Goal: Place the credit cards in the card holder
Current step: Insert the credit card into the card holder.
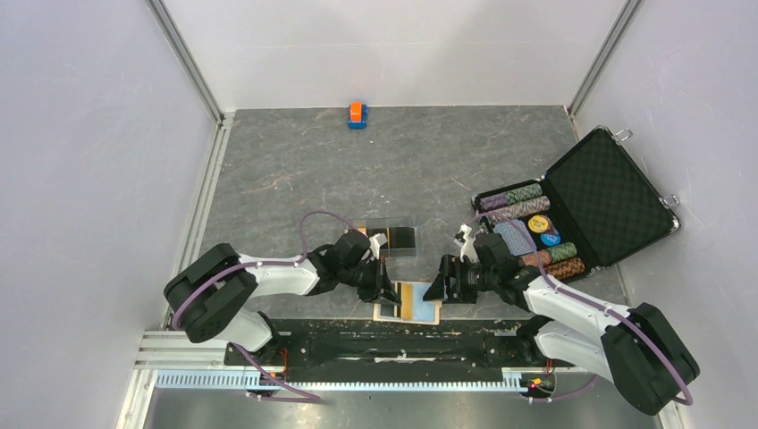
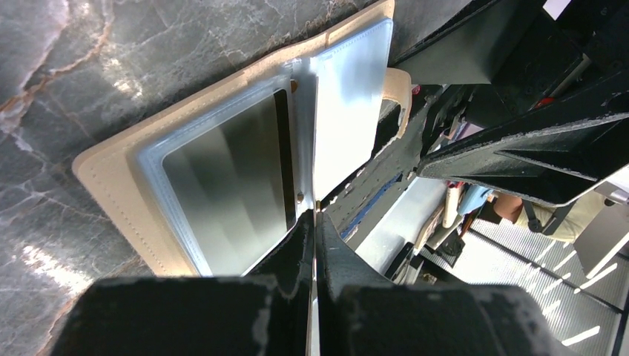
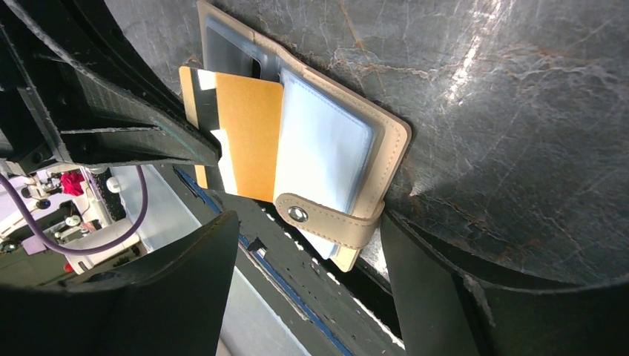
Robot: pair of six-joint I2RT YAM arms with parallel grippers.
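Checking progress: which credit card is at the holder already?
The gold card, lying across the open card holder; a black card is in the holder too.

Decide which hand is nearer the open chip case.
Right. The right hand lies just left of the case, near its chips. The left hand is farther left, across the card holder from it.
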